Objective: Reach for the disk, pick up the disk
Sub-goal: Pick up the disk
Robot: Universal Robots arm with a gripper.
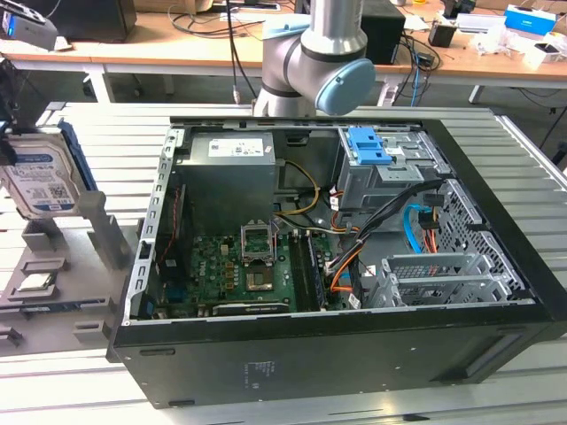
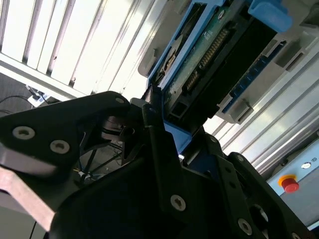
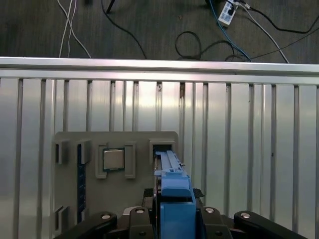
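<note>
1. The pincer (image 3: 173, 198) looks shut tight on the disk (image 3: 168, 167), with one finger on each side;
2. The disk stands on its edge at the grey holder (image 3: 115, 141), beside the computer case (image 1: 354, 363).

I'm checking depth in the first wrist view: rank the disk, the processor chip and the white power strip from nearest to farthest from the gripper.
1. The disk, clamped in the gripper.
2. The processor chip, in a pocket of the grey tray.
3. The white power strip, on the floor beyond the table.
</note>
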